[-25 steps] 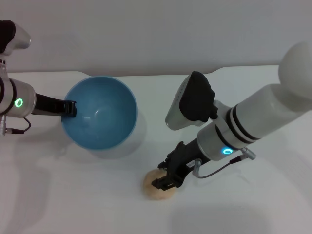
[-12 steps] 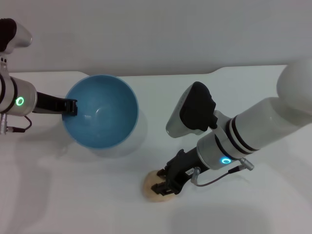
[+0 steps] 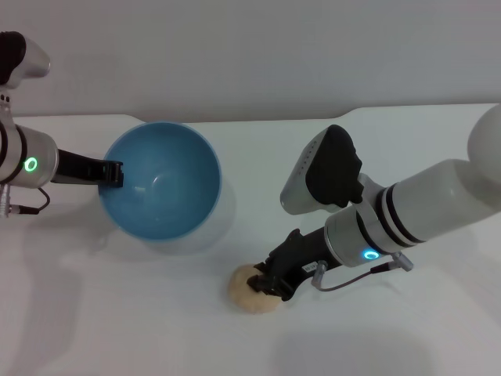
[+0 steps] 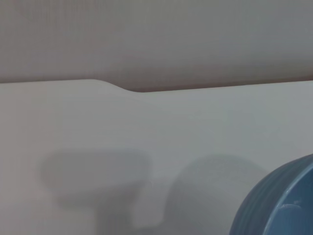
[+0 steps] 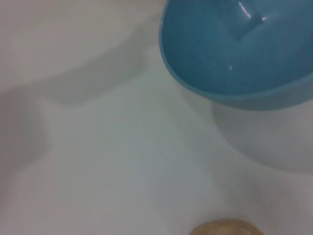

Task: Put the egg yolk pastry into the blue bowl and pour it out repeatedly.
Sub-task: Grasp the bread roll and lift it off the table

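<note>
The blue bowl (image 3: 160, 180) is held tilted above the white table at the left, its shadow beneath it. My left gripper (image 3: 111, 174) is shut on its left rim. The bowl's inside looks empty in the head view and in the right wrist view (image 5: 239, 54); its outer wall shows in the left wrist view (image 4: 279, 205). The egg yolk pastry (image 3: 244, 291) lies on the table in front of the bowl, and its top edge shows in the right wrist view (image 5: 225, 228). My right gripper (image 3: 270, 283) is down on the pastry's right side, touching it.
The white table (image 3: 117, 329) runs to a grey wall at the back, with a step in its far edge at the right (image 3: 352, 113). My right arm's thick white forearm (image 3: 423, 207) stretches over the table's right half.
My right gripper has come lower and closer onto the pastry, and the right forearm has swung to the right and flatter. The left arm and the bowl have stayed in place.
</note>
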Motion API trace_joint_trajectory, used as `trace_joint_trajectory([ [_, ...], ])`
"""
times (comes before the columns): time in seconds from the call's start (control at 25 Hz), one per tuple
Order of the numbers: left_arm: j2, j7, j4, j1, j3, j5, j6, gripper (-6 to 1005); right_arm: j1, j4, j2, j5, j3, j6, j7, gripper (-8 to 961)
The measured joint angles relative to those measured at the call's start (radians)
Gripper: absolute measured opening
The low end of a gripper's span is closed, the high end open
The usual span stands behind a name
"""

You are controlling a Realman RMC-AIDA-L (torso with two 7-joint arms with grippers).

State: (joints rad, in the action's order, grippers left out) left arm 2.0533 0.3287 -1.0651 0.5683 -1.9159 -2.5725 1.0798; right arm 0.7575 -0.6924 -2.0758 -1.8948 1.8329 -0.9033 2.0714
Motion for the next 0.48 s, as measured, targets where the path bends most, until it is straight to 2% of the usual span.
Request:
trace_joint_trajectory([
  [0.24, -0.002, 0.000, 0.001, 0.003, 0.000, 0.000, 0.005, 10, -0.023, -0.048, 0.006, -0.004, -0.069, -0.063, -0.009, 133],
  [0.48, -0.002, 0.001, 0.001, 0.009, 0.000, 0.000, 0.039, 9, -0.072, -0.181, 0.019, -0.088, -0.214, -0.248, -0.056, 64],
])
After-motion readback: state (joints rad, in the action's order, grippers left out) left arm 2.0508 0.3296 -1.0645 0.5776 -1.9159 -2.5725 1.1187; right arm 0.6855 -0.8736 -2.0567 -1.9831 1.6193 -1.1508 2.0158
